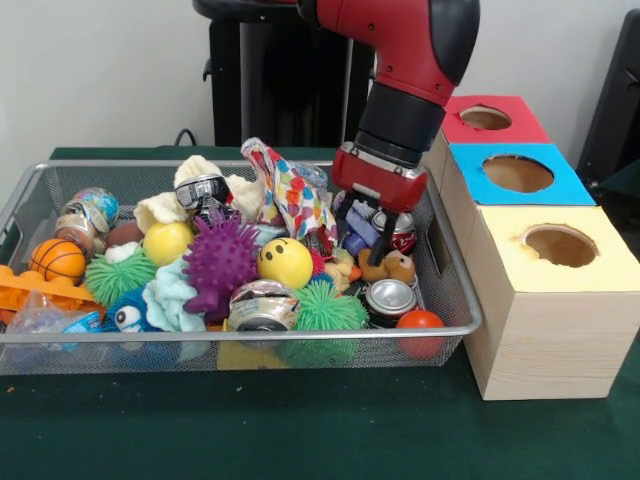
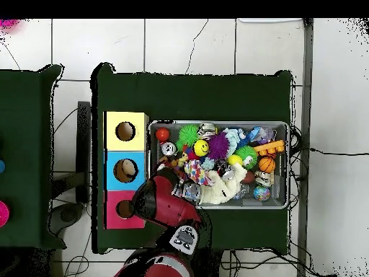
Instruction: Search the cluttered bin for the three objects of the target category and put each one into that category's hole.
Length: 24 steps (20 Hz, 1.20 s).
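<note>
My gripper (image 1: pixel 383 248) is lowered into the right rear corner of the wire bin (image 1: pixel 455 300). Its open fingers are around a blue-purple toy, beside a red and white can (image 1: pixel 403 232), whose silver top shows just under the red gripper body. A second silver can (image 1: pixel 390 297) stands near the bin's front right, and a dented can (image 1: pixel 262 306) lies at the front middle. In the overhead view the arm (image 2: pixel 162 202) covers the gripper, and the silver can (image 2: pixel 168 148) shows beside it. The gripper does not have hold of the can.
Three wooden boxes with round holes stand right of the bin: yellow (image 1: pixel 545 330), blue (image 1: pixel 565 185), red (image 1: pixel 525 125). The bin is packed with a purple spiky ball (image 1: pixel 218 262), a yellow smiley ball (image 1: pixel 285 262), green puffs, a basketball (image 1: pixel 57 258) and a red ball (image 1: pixel 420 322).
</note>
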Available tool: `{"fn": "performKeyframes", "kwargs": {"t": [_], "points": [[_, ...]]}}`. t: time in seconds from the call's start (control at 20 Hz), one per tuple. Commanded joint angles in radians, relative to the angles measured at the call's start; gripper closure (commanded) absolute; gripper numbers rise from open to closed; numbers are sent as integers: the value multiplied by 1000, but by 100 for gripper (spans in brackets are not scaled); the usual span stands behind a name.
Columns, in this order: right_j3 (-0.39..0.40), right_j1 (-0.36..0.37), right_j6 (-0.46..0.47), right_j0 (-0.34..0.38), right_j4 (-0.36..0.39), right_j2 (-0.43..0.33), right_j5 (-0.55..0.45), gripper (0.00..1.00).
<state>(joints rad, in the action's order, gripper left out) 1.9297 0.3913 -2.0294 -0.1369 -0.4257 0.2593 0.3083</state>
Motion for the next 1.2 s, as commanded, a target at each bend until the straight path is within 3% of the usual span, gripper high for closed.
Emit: {"fn": "performKeyframes", "kwargs": {"t": [0.05, 0.5, 1.2], "points": [[89, -41, -378, 5, -108, -93, 81, 0], [79, -71, -480, -7, -123, -130, 126, 0], [26, -115, -455, -61, -252, -131, 86, 0]]}}
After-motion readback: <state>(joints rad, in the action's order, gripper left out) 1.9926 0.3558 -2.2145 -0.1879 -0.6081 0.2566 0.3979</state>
